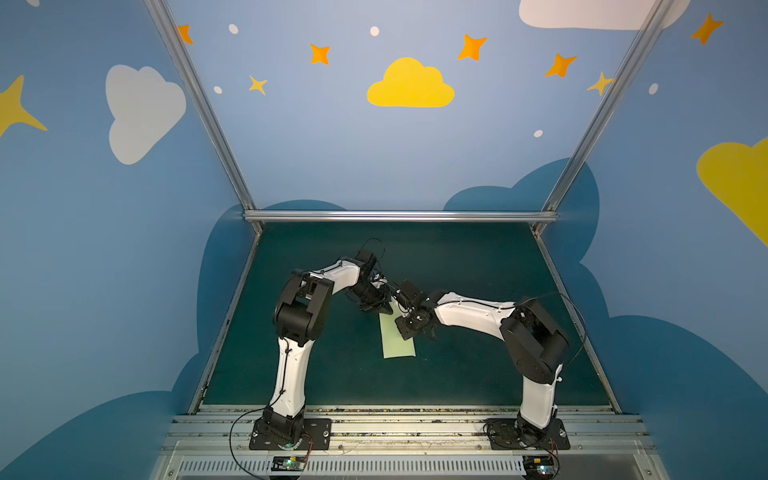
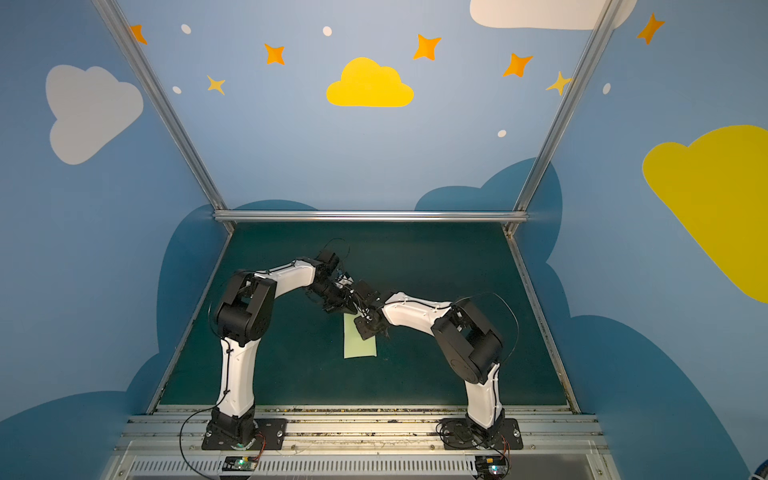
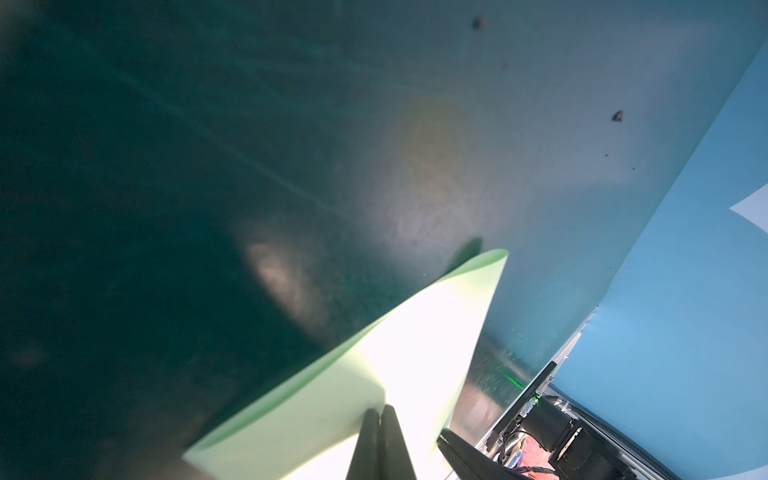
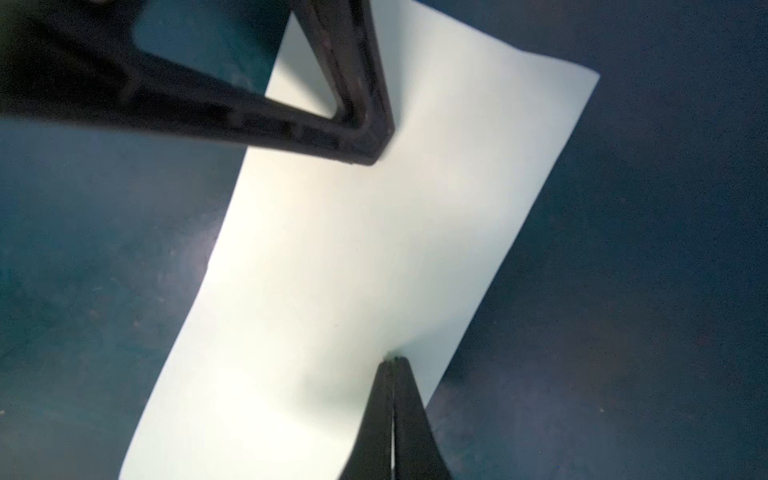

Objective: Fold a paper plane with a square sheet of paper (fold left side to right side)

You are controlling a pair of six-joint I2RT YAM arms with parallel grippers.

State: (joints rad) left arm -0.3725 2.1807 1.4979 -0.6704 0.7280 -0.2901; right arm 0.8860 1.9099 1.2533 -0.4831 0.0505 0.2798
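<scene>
The square sheet of paper (image 1: 397,343) (image 2: 360,348) lies on the dark green mat as a narrow pale-green rectangle, doubled over lengthwise. My left gripper (image 1: 380,309) (image 2: 343,310) is shut and its tips rest on the sheet's far end; in the left wrist view the paper (image 3: 415,345) bows up around the left gripper (image 3: 380,409). My right gripper (image 1: 405,333) (image 2: 365,332) is shut too. In the right wrist view the right gripper (image 4: 392,359) presses a dimple into the paper (image 4: 353,257) near its right edge. No paper plane shape shows.
The green mat (image 1: 478,365) is bounded by an aluminium rail at the back (image 1: 399,216) and blue painted walls on both sides. The two wrists nearly meet above the sheet's far end. A finger of the left gripper (image 4: 365,137) crosses the right wrist view.
</scene>
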